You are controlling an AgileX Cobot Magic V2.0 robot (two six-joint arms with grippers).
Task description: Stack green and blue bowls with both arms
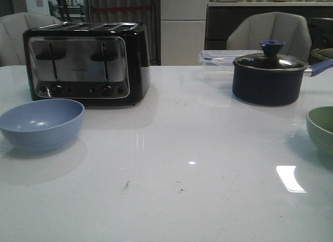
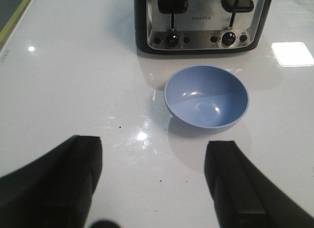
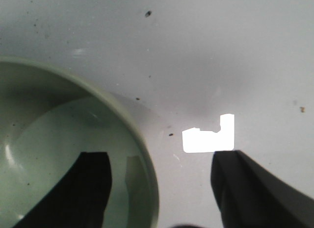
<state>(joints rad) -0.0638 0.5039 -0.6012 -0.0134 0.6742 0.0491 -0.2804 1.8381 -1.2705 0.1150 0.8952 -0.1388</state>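
The blue bowl (image 1: pixel 41 123) sits empty and upright on the white table at the left, in front of the toaster; it also shows in the left wrist view (image 2: pixel 206 96). The green bowl (image 1: pixel 322 128) is at the right edge, partly cut off; it also shows in the right wrist view (image 3: pixel 59 154). My left gripper (image 2: pixel 157 181) is open above bare table, short of the blue bowl. My right gripper (image 3: pixel 159 181) is open and straddles the green bowl's rim, one finger (image 3: pixel 91 186) over the inside, the other (image 3: pixel 243 186) outside. Neither arm shows in the front view.
A black and steel toaster (image 1: pixel 86 62) stands behind the blue bowl. A dark blue lidded saucepan (image 1: pixel 270 75) stands at the back right, its handle pointing right, with a clear plastic container (image 1: pixel 216 57) behind it. Chairs stand beyond the table.
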